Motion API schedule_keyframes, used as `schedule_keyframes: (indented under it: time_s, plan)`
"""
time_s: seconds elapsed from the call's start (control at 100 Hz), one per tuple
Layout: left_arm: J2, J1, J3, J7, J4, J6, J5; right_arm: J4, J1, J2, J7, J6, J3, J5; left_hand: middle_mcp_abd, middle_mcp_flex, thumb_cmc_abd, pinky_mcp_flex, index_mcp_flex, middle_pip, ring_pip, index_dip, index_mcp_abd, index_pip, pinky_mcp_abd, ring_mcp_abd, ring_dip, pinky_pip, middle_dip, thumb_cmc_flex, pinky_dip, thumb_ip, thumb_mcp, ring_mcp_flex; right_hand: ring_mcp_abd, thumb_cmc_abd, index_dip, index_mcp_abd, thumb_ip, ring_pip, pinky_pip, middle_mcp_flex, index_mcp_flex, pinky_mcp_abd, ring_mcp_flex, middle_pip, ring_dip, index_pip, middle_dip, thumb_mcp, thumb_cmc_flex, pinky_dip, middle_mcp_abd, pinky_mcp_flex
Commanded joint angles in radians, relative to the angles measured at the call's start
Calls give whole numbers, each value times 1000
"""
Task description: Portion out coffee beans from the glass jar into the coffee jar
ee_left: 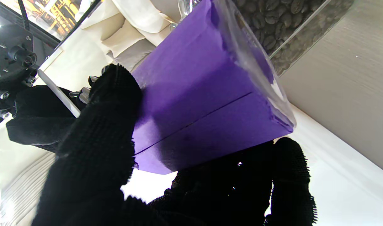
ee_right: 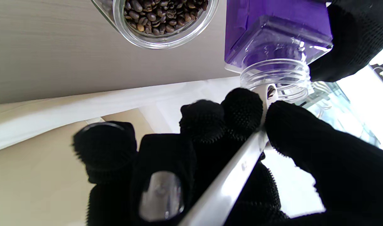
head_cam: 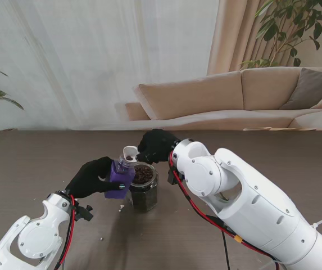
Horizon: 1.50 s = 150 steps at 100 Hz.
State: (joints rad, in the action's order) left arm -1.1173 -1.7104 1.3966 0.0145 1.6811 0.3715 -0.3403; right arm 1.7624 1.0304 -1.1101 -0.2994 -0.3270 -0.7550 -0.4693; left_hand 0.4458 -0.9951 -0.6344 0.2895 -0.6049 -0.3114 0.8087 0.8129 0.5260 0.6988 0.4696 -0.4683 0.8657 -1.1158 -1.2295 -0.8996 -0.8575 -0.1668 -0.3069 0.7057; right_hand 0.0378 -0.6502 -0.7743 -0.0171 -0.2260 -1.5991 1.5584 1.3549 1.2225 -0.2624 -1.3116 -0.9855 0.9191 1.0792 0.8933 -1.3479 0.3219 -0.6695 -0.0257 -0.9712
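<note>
**Scoop held at the mouth of the purple jar**

Nearest the stand camera, the white left arm (head_cam: 28, 239) rose to its black-gloved left hand (head_cam: 89, 178), fingers wrapped around a clear square coffee jar with a plain purple label (head_cam: 119, 179), tilted and lifted. No writing could be read on it. The black-gloved right hand (head_cam: 157, 145) pinched a white plastic scoop (head_cam: 130, 152) at the jar's threaded mouth (ee_right: 274, 77), a few beans in it. Just beside stood the open glass jar of coffee beans (head_cam: 143, 185) on the brown wooden table (head_cam: 31, 157). A beige sofa (head_cam: 234, 98) sat behind.
</note>
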Motion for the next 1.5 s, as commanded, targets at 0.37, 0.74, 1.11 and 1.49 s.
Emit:
schedule_keyframes:
  time_s: [0.37, 0.74, 1.11, 1.49]
  plan:
    - [-2, 0, -3, -8, 1, 22, -1, -26, 27, 15, 0, 216, -15, -104, -74, -80, 130, -31, -90, -71, -7, 63, -41, 393, -58, -37, 11, -44, -25, -195, -22, 68, -344, 19, -133, 42, -30, 66, 34, 8, -12, 85, 46, 1, -7, 15, -14, -11, 15, -21, -18, 23, -64, -123]
    - [-3, -3, -3, -1, 6, 23, -6, -27, 38, 15, 52, 309, -16, -200, -73, -79, 130, -31, -89, -70, -8, 63, -41, 393, -59, -37, 11, -44, -26, -195, -21, 68, -344, 18, -148, 50, -38, 51, 27, 14, -25, 84, 41, 17, -8, 26, -15, -14, 24, -19, -25, 16, -52, -124]
    - [-3, -20, 11, 2, 10, 10, -12, -27, 38, 9, 42, 240, -26, -131, -74, -79, 130, -30, -89, -69, -8, 63, -42, 393, -60, -37, 11, -44, -25, -194, -21, 68, -344, 19, -135, 51, -37, 65, 19, 19, -33, 83, 31, 3, -7, 40, -17, -18, 26, -15, -10, 9, -64, -119]
    - [-6, -40, 32, 15, -3, -6, -20, -48, 0, 16, -47, 144, -31, -19, -71, -80, 129, -32, -91, -70, -7, 63, -39, 393, -58, -41, 12, -45, -25, -195, -21, 67, -344, 19, -96, 67, -20, 105, 2, 31, -49, 81, 13, -35, -6, 75, -26, -39, 29, 9, 19, -3, -95, -96]
